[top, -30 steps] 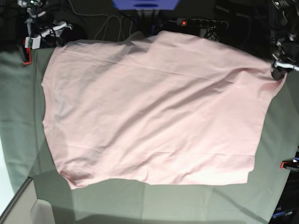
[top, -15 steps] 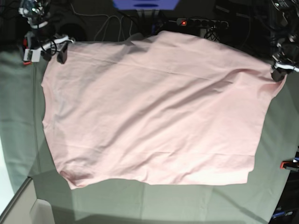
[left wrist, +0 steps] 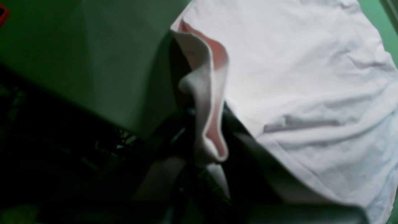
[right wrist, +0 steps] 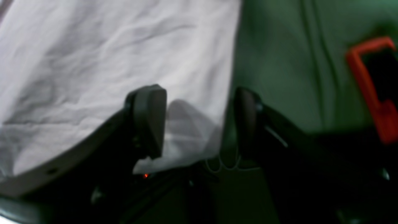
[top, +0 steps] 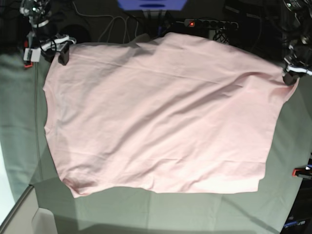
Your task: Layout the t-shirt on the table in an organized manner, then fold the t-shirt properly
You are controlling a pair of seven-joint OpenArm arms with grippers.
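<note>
Still in layout: t-shirt (top: 161, 114) lies plain side up, spread across the table (top: 19, 122), top edge hanging off the far side. My left gripper (top: 291, 75) is clenched on a fold of the hem (clear in the wrist view). Right gripper (right wrist: 199, 124) straddles the other corner, jaws apart, not pinching. I'd close the right, then pull both corners taut.

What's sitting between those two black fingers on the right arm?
A corner of the t-shirt lies between the right gripper's open fingers, shown in the right wrist view.
</note>
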